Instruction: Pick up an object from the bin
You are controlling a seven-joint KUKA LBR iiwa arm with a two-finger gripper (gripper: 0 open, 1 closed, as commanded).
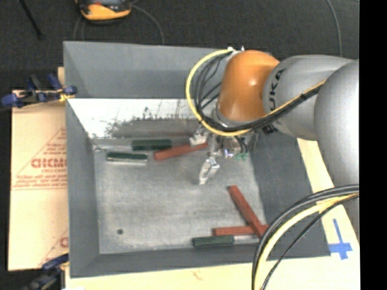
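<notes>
The nearest stick (178,151) is lying just left of the gripper (207,173), two sticks (148,144) farther left; three sticks (245,210) are lying rightward, by the bin (81,192) wall.

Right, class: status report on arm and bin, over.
Claw down at back of bin, by right end of red-brown stick. Stick lies flat, not lifted. Two dark green sticks left, clear of claw.

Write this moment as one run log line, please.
gripper | over bin, back middle | beside red bar, right end | nothing seen held
</notes>
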